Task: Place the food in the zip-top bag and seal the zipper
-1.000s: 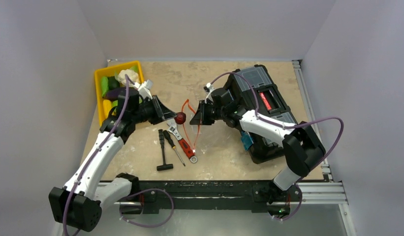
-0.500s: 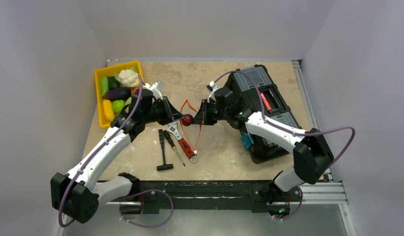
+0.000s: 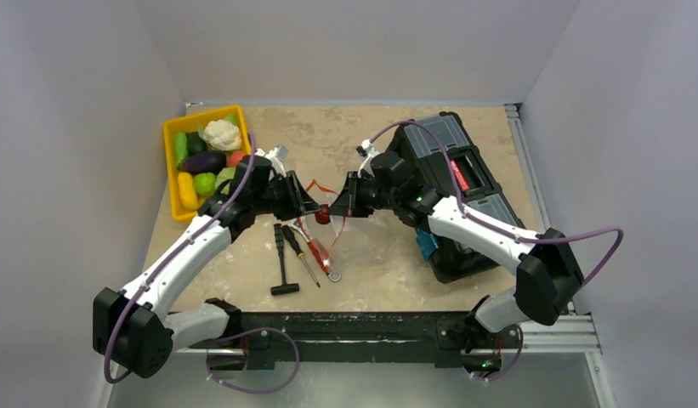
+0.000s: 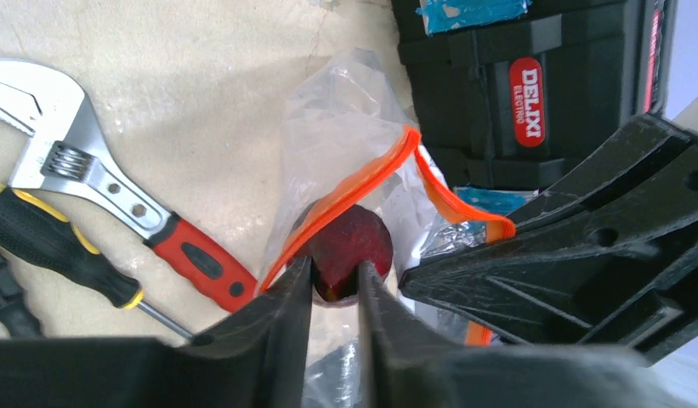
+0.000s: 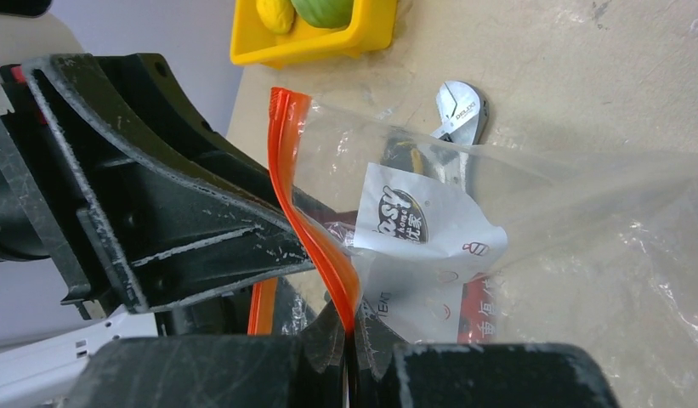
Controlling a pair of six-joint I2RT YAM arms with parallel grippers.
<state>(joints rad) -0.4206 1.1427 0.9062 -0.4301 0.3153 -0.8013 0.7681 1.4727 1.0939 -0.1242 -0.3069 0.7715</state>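
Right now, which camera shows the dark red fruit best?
The left wrist view: the dark red fruit fills the centre, pinched in the left end effector at the bag's orange rim. The top view shows only a small red dot; the right wrist view doesn't show it.

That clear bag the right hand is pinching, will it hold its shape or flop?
Probably floppy: the bag is crinkled thin film and its orange zipper curves where the right hand pinches it. Likely light, so it may shift when pushed.
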